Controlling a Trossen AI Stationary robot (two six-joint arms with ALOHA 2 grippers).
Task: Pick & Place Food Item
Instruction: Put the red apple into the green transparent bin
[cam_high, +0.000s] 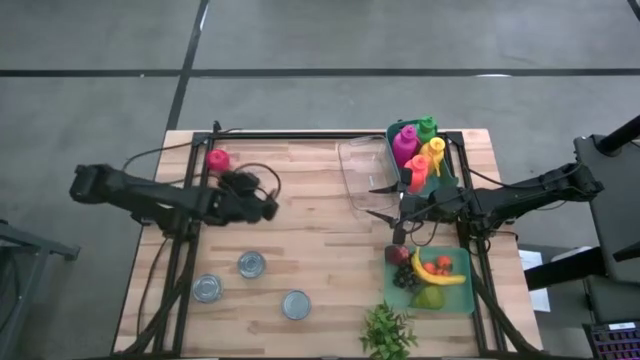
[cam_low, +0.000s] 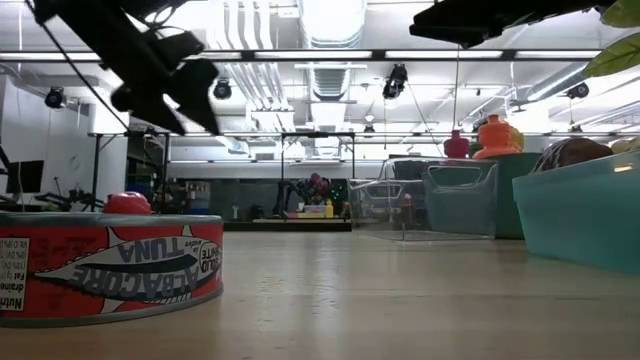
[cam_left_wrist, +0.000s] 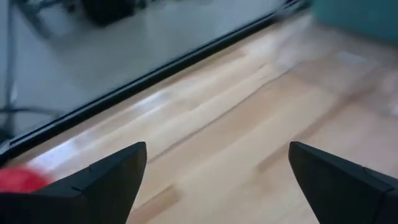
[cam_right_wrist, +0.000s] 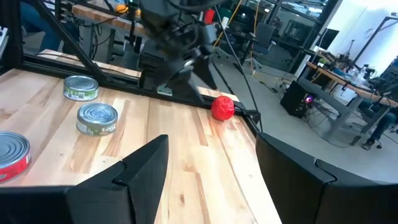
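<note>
A red round item (cam_high: 217, 158) sits on the table near its far left corner and also shows in the right wrist view (cam_right_wrist: 222, 107). More food lies in a teal tray (cam_high: 462, 300): a banana (cam_high: 440, 276), grapes and other fruit. My left gripper (cam_high: 270, 207) hovers open above the bare wood, right of the red item (cam_left_wrist: 18, 179), its fingers spread (cam_left_wrist: 217, 149). My right gripper (cam_high: 372, 201) hangs open at mid-table beside a clear plastic container (cam_high: 362, 172), facing the table's left (cam_right_wrist: 211, 140).
Three cans stand near the front left (cam_high: 207, 288), (cam_high: 252, 264), (cam_high: 296, 304); the tuna can (cam_low: 100, 265) shows at the left of the low view. A teal bin of coloured bottles (cam_high: 420, 152) stands at the far right. A green herb bunch (cam_high: 388, 330) lies at the near edge.
</note>
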